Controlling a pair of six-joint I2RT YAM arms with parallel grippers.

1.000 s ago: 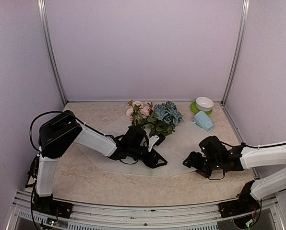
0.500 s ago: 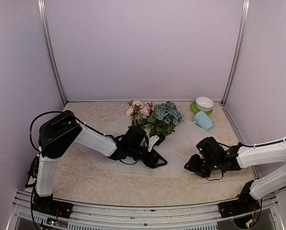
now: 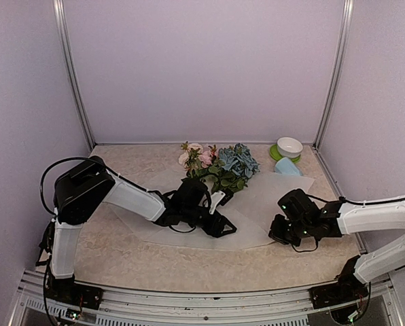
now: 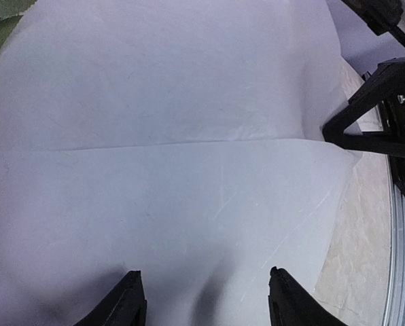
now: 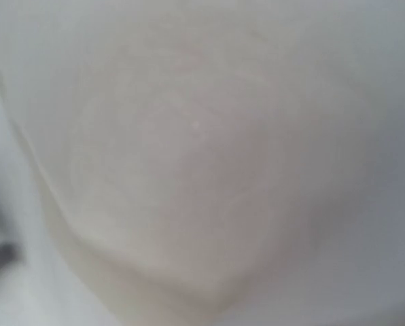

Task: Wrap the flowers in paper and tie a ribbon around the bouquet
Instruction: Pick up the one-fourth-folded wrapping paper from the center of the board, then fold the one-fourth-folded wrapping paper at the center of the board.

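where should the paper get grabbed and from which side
Pinch its loose right edge, coming in low from the right. The paper is a thin flat sheet, so only an edge offers a pinch; the right gripper is shut on that edge.

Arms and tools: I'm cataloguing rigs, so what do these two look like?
The left arm and right arm share white tubular links and black joint housings, with black cables looping at the joints. The left tool and right tool are black; the left shows two tapered fingers. Green lights dot the right wrist.
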